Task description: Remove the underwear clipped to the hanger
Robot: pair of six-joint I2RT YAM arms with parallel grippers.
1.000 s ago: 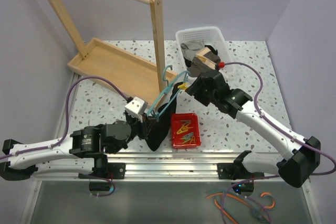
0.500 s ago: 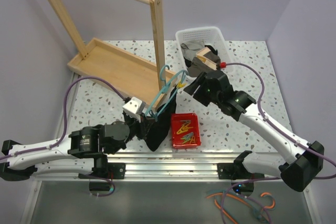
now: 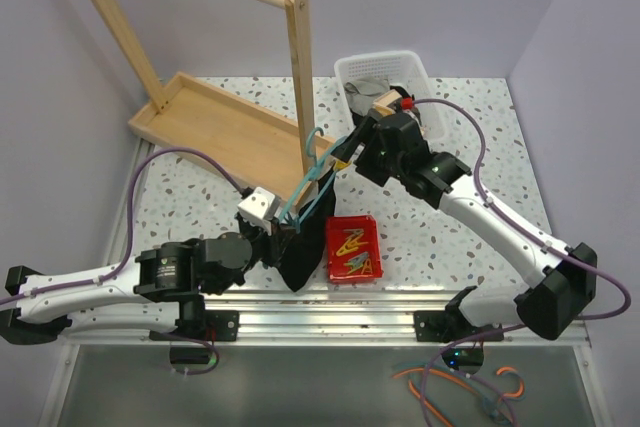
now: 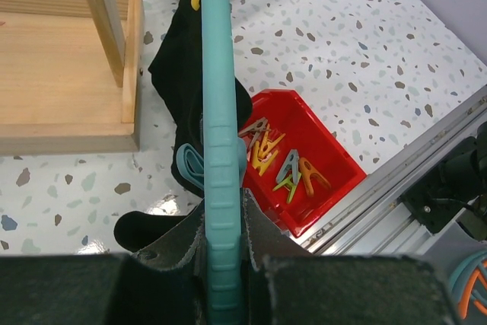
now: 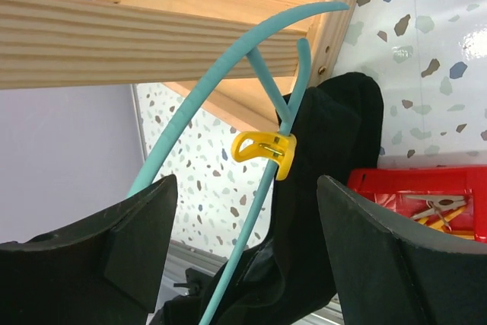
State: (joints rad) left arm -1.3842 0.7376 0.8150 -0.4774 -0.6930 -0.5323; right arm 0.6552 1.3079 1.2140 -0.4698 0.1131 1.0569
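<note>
Underwear (image 3: pixel 303 247) pinned to a teal hanger (image 4: pixel 221 150) by a yellow clothespin (image 5: pixel 266 150).
We see the left hand (image 4: pixel 223 264) clamped on one hanger bar, above the tabletop (image 3: pixel 500 107) beside a red bin (image 3: pixel 355 247); the right hand (image 5: pixel 247 241) has its fingers apart, flanking the clothespin without touching it.

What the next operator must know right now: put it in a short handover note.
Hands: the left hand is shut on the hanger. The right hand is open, with a finger on either side of the yellow clip, not pinching it.
Things: the underwear hangs from the hanger, pinned by that clip. The red tray of loose clips sits beside it.
Done: the underwear is not yet free.
Left: probably squeeze the clip off, then pull the underwear clear.
</note>
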